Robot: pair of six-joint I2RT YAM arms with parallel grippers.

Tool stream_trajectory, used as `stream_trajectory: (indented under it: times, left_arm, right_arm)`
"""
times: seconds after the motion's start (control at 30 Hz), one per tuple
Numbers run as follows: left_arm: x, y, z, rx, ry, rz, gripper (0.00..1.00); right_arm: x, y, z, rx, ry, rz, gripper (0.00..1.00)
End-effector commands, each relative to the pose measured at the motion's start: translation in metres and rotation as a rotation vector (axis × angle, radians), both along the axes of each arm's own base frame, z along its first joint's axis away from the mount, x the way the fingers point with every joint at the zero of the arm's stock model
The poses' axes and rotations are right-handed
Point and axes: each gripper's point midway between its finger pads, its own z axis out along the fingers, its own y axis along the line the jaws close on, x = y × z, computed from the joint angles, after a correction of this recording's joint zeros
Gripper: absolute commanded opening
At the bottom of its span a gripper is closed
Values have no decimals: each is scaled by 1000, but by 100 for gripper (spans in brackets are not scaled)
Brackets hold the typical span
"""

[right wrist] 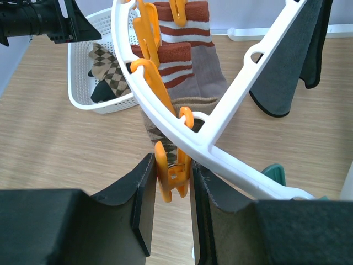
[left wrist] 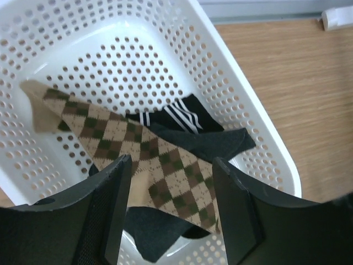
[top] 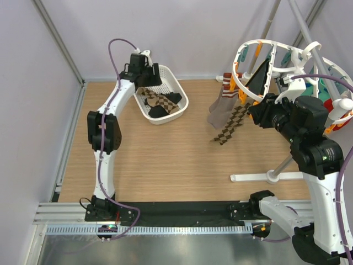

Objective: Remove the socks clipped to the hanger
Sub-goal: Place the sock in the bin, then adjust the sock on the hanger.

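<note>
Right wrist, bottom centre: I've got my right end effector (right wrist: 170, 165) pinching the orange peg (right wrist: 168, 189) to release its sock (right wrist: 151, 130).

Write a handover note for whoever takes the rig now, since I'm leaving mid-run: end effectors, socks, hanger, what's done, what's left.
Left end effector: open, empty, over the laundry basket.
Right end effector: shut on an orange peg of the hanger, where the hanging checked sock is clipped.
Done: a diamond-checked sock, a black white-striped sock and other dark socks lie in the basket.
Left: the hanging checked sock, the rust-striped socks, a dark grey sock; possibly more on the hanger's far side.
</note>
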Motion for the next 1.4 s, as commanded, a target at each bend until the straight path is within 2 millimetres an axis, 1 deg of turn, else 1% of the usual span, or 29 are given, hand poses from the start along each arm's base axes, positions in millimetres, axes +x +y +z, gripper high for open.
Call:
stream_trajectory:
  times: [0.0,0.03,0.07,0.1,0.13,0.17,0.2,0.23,0.27,0.3,0.33,0.37,0.4,0.47,0.5,0.6,0.67,0.7,0.77,0.8,0.83,1.0,1.03,1.17,1.2,1.27,1.3,1.33,1.37]
  left_arm:
    - [-28,-7,28,0,9,-70,64]
    - [-36,-11,36,-4,3,-89,64]
    - [-50,-18,35,-9,10,-136,64]
    - [-63,-31,46,-16,-8,-176,64]
    - [-83,-41,79,-40,-65,-222,64]
    - [-97,-58,94,-70,-110,-305,64]
    - [-123,-86,89,-47,-115,-401,64]
    - [-145,-99,116,-52,-178,-465,65]
    - [-181,-137,129,-119,-210,-640,65]
    - [-202,-151,139,-174,-222,-711,65]
    - [-222,-164,132,-224,-200,-777,65]
    - [-241,-176,159,-293,-286,-858,64]
    - [-267,-192,165,-348,-287,-944,64]
    - [-289,-203,172,-355,-328,-994,64]
    - [-299,-213,170,-334,-342,-1007,65]
    - [-315,-233,164,-317,-359,-1061,67]
    - [-325,-247,166,-339,-362,-1104,68]
    - [-323,-256,157,-337,-347,-1106,68]
    - [-326,-269,154,-326,-357,-1115,68]
    - [-324,-276,145,-316,-345,-1114,69]
    - [-322,-280,143,-309,-352,-1109,69]
    - [-318,-300,142,-299,-409,-1071,69]
    - [-317,-304,147,-313,-440,-1071,69]
    - [-325,-316,149,-310,-494,-1042,65]
    - [-324,-316,143,-303,-488,-1015,55]
    - [-327,-319,150,-319,-523,-999,33]
    - [-324,-319,150,-310,-525,-966,18]
    - [-327,-320,147,-306,-527,-956,12]
    - [-328,-318,149,-301,-538,-933,7]
  right_arm:
    - [-2,1,1,4,4,7,1]
    - [-3,2,1,14,10,8,1]
    - [-4,2,-1,18,21,6,1]
    - [-5,3,-3,21,28,11,1]
    - [-6,3,-3,24,30,10,1]
    - [-7,4,-5,25,37,17,1]
    - [-8,4,-6,28,39,16,1]
    - [-9,4,-6,30,42,17,1]
    - [-10,5,-5,35,40,20,1]
    - [-9,5,-5,37,40,21,1]
    - [-10,6,-4,43,39,26,1]
    - [-10,6,-4,42,35,25,1]
    - [-10,7,-5,44,42,26,1]
    - [-9,7,-5,44,46,27,1]
    - [-9,7,-5,43,45,29,1]
    - [-10,8,-6,47,48,34,1]
    - [-11,8,-4,49,42,35,1]
    - [-11,8,-4,49,42,35,1]
    - [-13,7,-2,48,39,33,1]
    - [-13,7,-2,44,39,32,1]
    - [-13,7,-2,44,39,32,1]
    - [-19,3,0,41,37,21,2]
    - [-19,3,0,44,39,16,4]
    - [-22,1,0,68,57,-7,8]
    - [-22,1,-1,73,61,-14,9]
    - [-24,-4,-2,85,77,-52,23]
    - [-25,-4,-2,103,88,-61,25]
    - [-27,-12,-5,99,102,-111,28]
    - [-30,-14,-2,110,100,-126,34]
